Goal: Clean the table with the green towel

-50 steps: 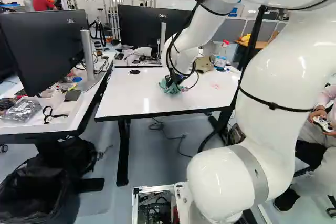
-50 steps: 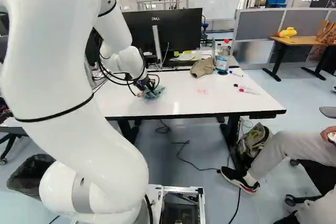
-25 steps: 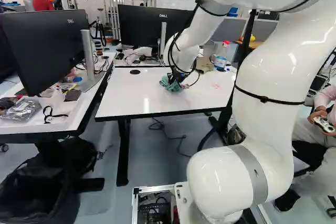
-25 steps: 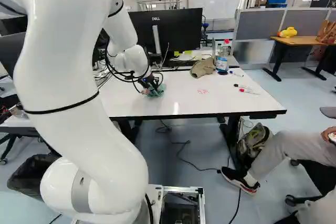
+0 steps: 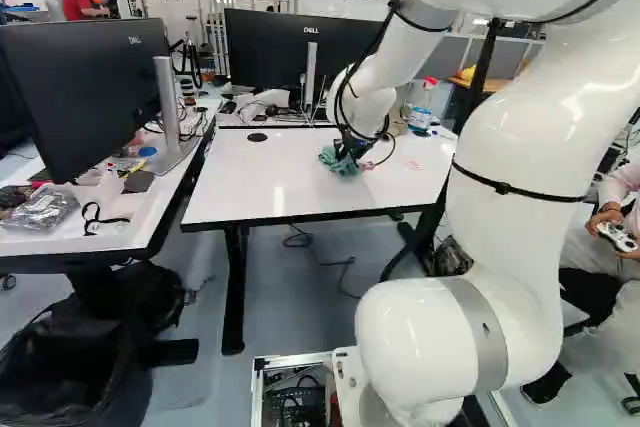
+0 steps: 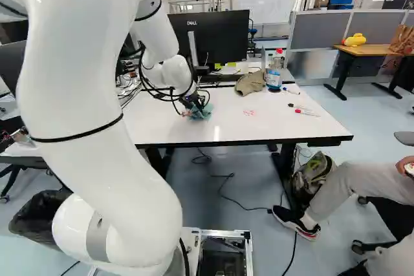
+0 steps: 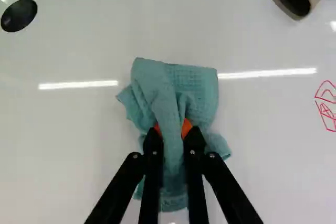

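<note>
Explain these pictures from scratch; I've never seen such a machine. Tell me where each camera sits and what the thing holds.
The machine is a white robot arm. Two pictures come from cameras behind it, one to its left and one to its right, both showing the same scene. The third comes from its wrist, looking along the black gripper, which works like a hand. It pinches a crumpled green towel between orange pads, at the white table. Also on the table are a beige item, probably a cap, a bottle with a red top, some pens and a red drawing.
</note>
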You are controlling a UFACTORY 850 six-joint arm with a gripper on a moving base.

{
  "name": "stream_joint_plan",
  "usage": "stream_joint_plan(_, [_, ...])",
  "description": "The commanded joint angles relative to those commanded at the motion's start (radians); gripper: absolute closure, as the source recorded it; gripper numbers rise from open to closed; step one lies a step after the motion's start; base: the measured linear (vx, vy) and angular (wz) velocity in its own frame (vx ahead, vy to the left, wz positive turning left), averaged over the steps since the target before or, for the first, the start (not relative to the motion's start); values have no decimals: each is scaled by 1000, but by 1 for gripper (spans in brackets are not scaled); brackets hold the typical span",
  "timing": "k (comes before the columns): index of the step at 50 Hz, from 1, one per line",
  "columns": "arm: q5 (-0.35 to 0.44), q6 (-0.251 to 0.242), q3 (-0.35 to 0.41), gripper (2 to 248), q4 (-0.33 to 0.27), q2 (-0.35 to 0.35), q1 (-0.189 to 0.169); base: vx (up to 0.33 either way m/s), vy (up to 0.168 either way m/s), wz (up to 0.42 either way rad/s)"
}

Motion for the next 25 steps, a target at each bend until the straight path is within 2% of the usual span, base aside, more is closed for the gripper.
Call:
stream_joint_plan(13, [0, 0, 60, 200, 0, 53, -4, 0, 0, 0])
stream_joint_plan(25, [0, 0, 121, 200, 0, 109, 11, 0, 0, 0])
